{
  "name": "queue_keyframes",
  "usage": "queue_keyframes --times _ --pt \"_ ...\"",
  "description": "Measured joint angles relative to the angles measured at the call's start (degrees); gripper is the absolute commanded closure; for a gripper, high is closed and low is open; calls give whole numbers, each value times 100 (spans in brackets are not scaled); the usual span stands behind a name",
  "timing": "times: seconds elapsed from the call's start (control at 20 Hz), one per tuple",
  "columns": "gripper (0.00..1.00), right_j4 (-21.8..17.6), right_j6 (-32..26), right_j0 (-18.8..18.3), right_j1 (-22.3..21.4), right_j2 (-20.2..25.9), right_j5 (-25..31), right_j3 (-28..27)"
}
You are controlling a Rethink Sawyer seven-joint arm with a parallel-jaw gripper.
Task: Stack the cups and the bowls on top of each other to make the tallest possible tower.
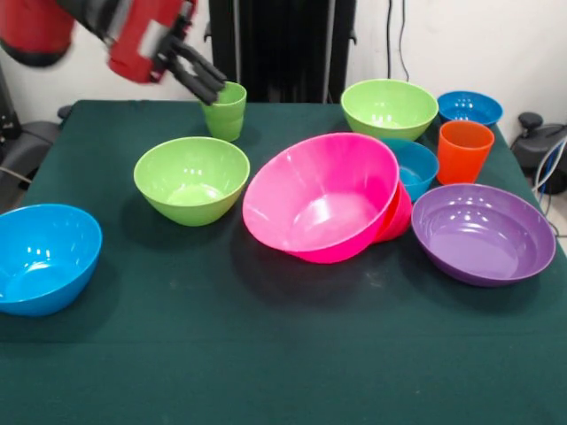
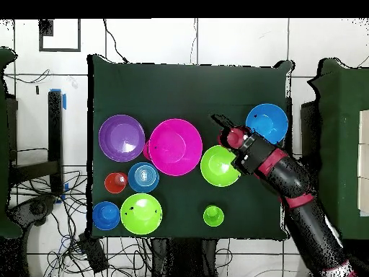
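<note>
Ten pieces spread over the green table (image 1: 266,372), nothing stacked yet.
Gripper (image 1: 205,78) sits at the light green cup (image 1: 225,112) near the far edge, black fingers (image 1: 197,73) by its rim; holding nothing, open or closed unclear. Big pink bowl (image 1: 321,197) leans mid-table.

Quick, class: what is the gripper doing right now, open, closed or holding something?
Gripper: at the light green cup's rim; holding nothing, open or closed cannot be told.
</note>
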Motion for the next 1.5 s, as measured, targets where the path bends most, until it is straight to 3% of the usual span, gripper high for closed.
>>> queue_keyframes --times 0.05,0.1,0.35,0.55,0.7,0.75,0.85,0.95,1.05,1.3,1.5 --pt "100 -2 137 5 -244 -7 -106 60" --pt "100 0 505 40 -872 -45 -367 202" --pt "100 44 1337 283 -2277 -317 -944 470" --pt "100 129 1987 694 -3329 -752 -1336 615" --pt "100 186 2253 970 -3774 -1040 -1488 665" --pt "100 233 2494 1281 -4176 -1352 -1585 704" --pt "100 287 2647 1515 -4423 -1576 -1657 732" --pt "100 420 2923 1972 -4829 -1973 -1770 788" --pt "100 475 3016 2129 -4948 -2099 -1822 808" --pt "100 816 3450 2963 -5432 -2719 -2099 894" --pt "100 1018 3627 3322 -5559 -2980 -2199 901"
